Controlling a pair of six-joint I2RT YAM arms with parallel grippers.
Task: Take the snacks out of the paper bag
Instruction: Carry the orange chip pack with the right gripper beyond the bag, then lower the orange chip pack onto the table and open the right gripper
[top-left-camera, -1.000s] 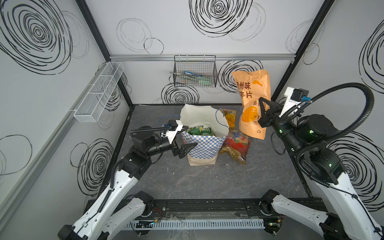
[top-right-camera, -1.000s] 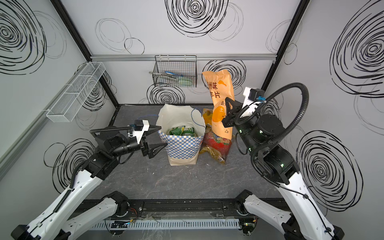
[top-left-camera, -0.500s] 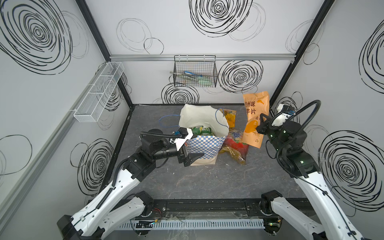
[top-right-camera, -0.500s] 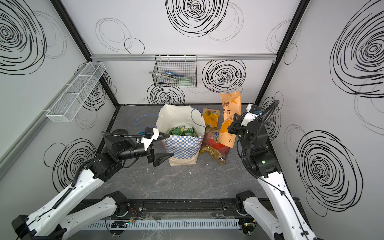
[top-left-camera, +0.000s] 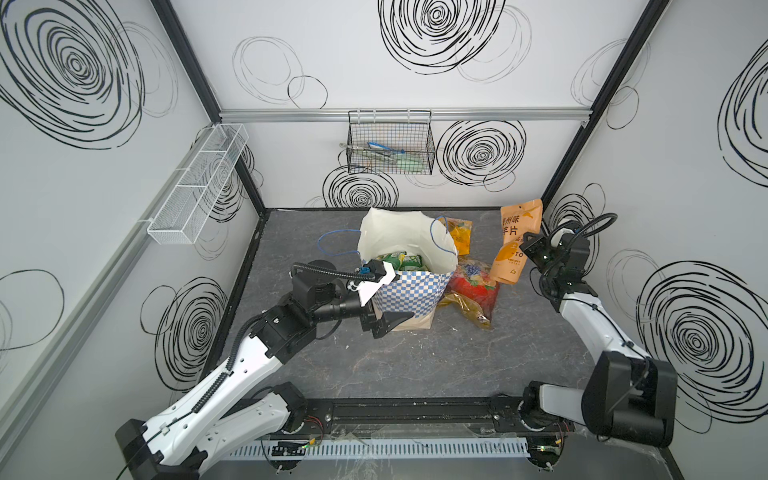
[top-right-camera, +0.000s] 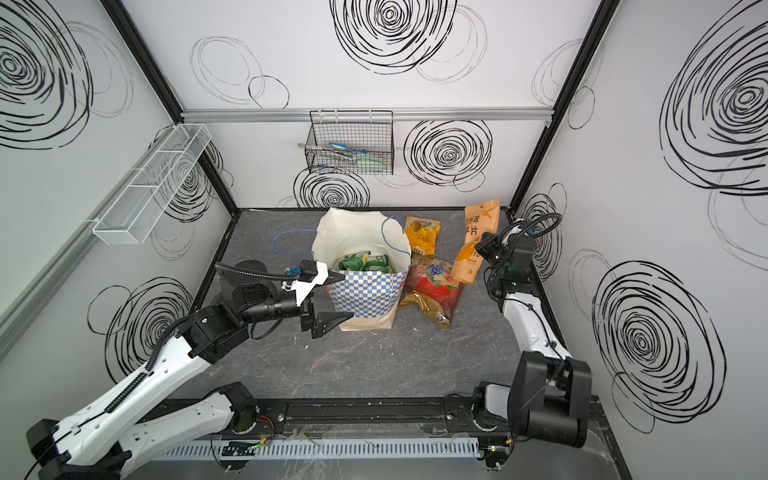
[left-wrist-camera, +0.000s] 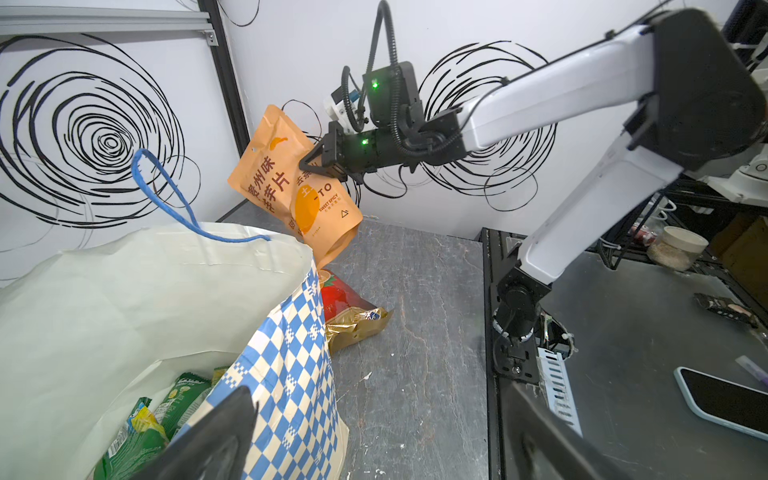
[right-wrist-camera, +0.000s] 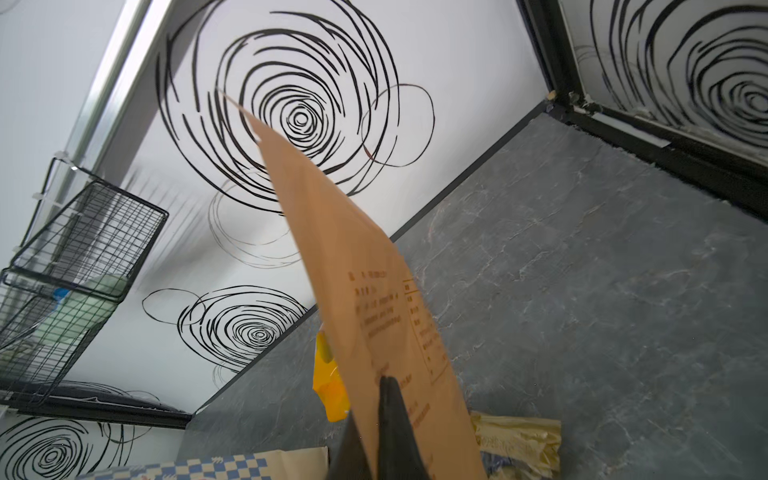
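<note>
1. The right gripper (top-left-camera: 524, 246) is clamping, with its jaws fully closed, the edge of the orange pouch (top-left-camera: 510, 257), which is hanging tilted near the rear right corner, outside the paper bag (top-left-camera: 409, 287).
2. The pouch's lower end is hanging close above the red fruit pouch (top-left-camera: 473, 282); contact cannot be told.
3. The left gripper (top-right-camera: 345, 294) is standing wide open at the bag's checkered front, holding nothing. Whether it is touching the paper cannot be told.
4. The paper bag is standing upright mid-table (top-left-camera: 415, 365), with green packets (top-left-camera: 397, 262) lying inside.
5. The red fruit pouch is lying on a gold bag (top-left-camera: 469, 312) just beside the paper bag; a yellow-orange bag (top-left-camera: 459, 235) is lying behind them.
</note>
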